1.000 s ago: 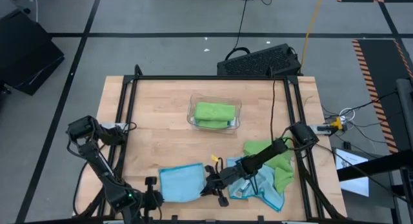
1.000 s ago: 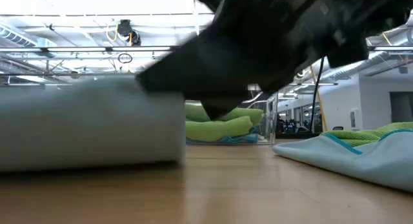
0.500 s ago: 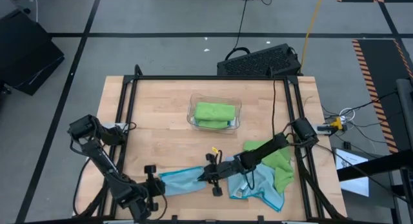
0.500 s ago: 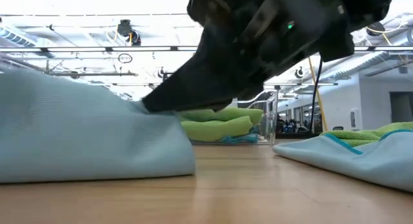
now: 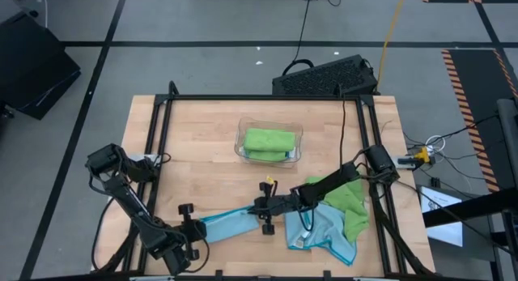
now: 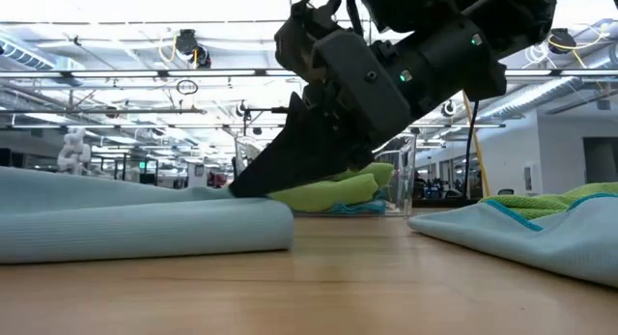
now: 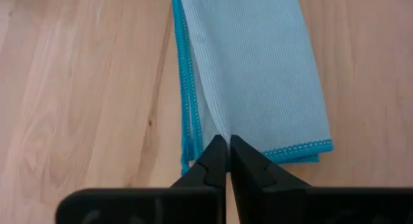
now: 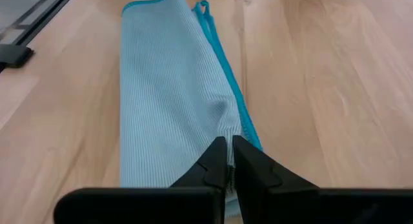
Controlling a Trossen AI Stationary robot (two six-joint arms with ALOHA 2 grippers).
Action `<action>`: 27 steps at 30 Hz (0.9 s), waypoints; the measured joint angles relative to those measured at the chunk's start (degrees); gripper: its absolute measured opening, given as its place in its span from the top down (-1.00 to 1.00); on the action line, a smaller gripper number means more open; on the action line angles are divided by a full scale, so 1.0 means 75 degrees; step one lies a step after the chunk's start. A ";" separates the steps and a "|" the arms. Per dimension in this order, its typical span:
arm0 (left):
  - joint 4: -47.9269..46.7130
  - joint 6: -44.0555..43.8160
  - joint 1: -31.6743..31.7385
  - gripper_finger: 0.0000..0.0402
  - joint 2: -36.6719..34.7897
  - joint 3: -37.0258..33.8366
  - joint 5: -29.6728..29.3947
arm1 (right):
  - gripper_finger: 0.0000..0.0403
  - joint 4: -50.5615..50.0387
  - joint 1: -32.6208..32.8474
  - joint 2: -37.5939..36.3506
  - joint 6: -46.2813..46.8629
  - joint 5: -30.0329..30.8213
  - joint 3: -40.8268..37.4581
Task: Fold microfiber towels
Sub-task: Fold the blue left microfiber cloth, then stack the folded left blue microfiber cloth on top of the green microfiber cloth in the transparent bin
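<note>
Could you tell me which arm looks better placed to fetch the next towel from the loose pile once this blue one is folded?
Probably the right: its gripper sits beside the loose pile, while the left gripper is across the blue towel.

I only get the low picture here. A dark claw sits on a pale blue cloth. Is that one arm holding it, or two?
Observer: Two. The left gripper pinches one end of the light blue towel, the right gripper the other.
Operator: Is the cloth spread flat?
Observer: No, it is folded into a long narrow strip between them.
Operator: And the green thing behind?
Observer: A folded green towel lying in a clear tray mid-table.
</note>
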 joint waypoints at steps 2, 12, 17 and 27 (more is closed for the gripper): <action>0.0000 -0.0031 0.0000 0.98 0.0000 0.0000 -0.0012 | 0.95 -0.0003 -0.0013 0.0000 0.0000 0.0000 0.0000; -0.0072 -0.0520 -0.0003 0.92 0.0000 -0.0367 -0.0272 | 0.92 0.0108 -0.0024 0.0000 -0.0003 0.0400 0.0000; 0.0301 -0.0877 -0.0003 0.93 0.0000 -0.0753 -0.0275 | 0.87 0.0078 -0.0039 0.0000 -0.0058 0.0582 0.0000; 0.0231 -0.1404 -0.0006 0.50 0.0000 -0.0809 -0.0335 | 0.35 0.0067 -0.0045 0.0000 -0.0145 0.2088 -0.0003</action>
